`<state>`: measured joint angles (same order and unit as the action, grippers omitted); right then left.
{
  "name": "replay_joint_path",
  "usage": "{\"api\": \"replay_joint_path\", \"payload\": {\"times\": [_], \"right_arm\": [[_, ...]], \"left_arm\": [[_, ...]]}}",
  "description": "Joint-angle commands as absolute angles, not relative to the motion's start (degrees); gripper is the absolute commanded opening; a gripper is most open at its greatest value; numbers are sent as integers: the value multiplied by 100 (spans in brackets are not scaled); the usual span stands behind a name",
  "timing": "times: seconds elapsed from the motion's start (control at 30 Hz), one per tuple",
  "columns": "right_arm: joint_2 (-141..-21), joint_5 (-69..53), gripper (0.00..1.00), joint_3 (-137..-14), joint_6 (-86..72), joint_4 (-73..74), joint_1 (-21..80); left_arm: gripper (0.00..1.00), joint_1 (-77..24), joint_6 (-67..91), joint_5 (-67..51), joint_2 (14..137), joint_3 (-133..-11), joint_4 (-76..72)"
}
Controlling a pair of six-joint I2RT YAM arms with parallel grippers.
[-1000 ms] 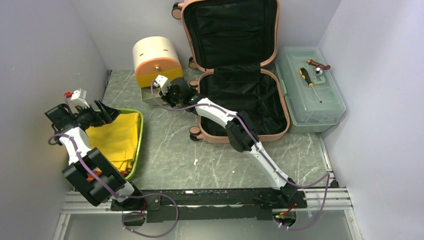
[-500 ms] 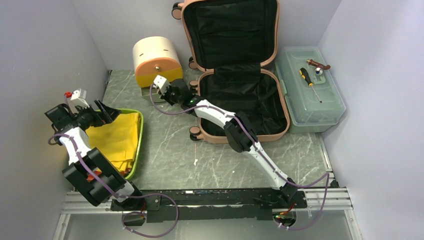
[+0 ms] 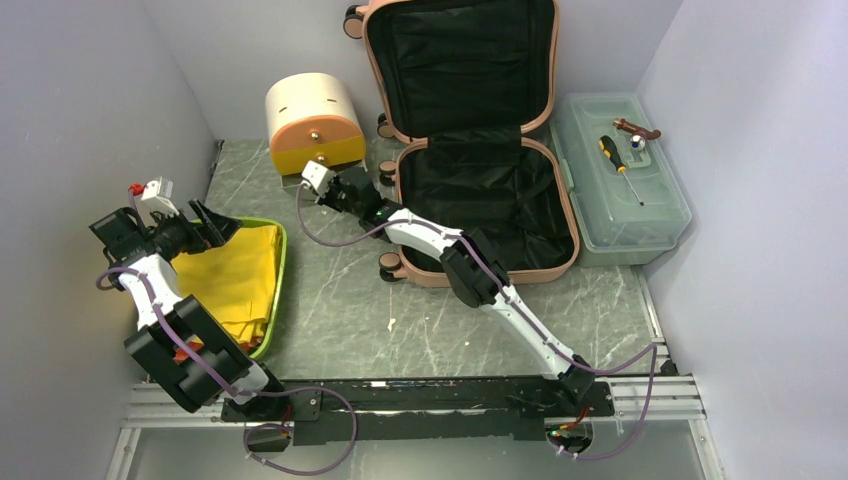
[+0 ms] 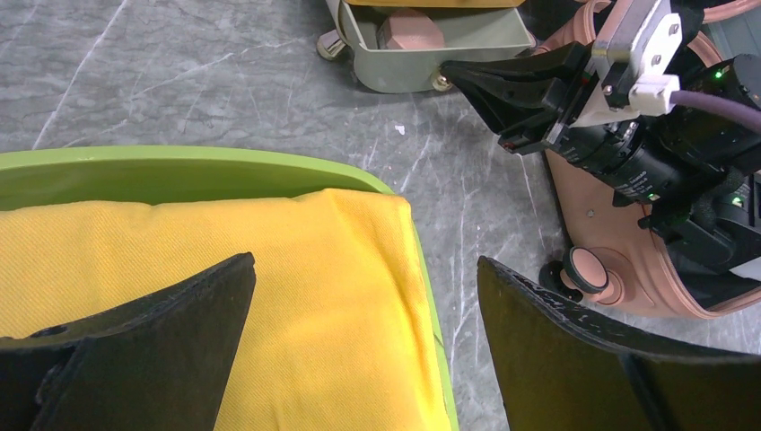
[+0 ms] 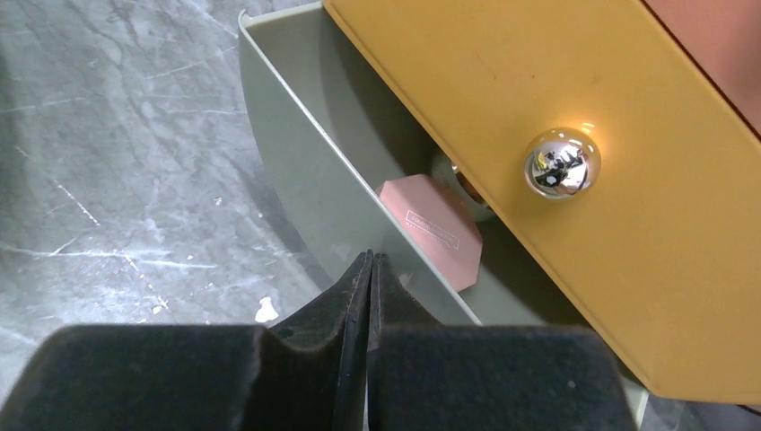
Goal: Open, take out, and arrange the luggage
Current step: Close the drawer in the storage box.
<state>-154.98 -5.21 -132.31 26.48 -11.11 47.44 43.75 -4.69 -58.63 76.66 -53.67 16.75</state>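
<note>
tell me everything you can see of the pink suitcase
The luggage is a salmon-pink hard-shell case with rounded corners, lying open: base flat on the marbled table, lid standing against the back wall. Black fabric lines both halves, which look empty. Small wheels show on its left side. The right arm crosses above its near left corner.
</note>
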Motion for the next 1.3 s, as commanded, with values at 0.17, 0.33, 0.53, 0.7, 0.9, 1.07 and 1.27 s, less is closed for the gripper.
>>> {"api": "replay_joint_path", "payload": {"times": [0.17, 0.33, 0.53, 0.7, 0.9, 1.07, 1.27], "right_arm": [[-15723, -219, 3, -13062, 3702, -2490, 4742], [-15899, -293, 2, -13076, 4173, -2871, 4737], [-16072, -386, 1, -13206, 4381, -3054, 4737], [-16289, -351, 0, -13436, 4636, -3201, 4737], [-15675, -476, 0, -13277, 4195, -2251, 4718], [-14687, -2144, 11, -13762, 3514, 1041, 4596], [-13345, -3022, 33, -13431, 3578, 3228, 4489]], "left_arm": [[99, 4404, -455, -5961, 7646, -5379, 1529], [99, 4412, -472, -5939, 7646, -5388, 1548], [99, 4411, -491, -5959, 7655, -5379, 1547], [99, 4410, -501, -5971, 7639, -5386, 1552], [99, 4372, -516, -5896, 7665, -5440, 1549], [99, 3925, -1031, -5281, 7836, -6150, 2254], [99, 3480, -833, -5054, 8182, -6916, 2112]]}}
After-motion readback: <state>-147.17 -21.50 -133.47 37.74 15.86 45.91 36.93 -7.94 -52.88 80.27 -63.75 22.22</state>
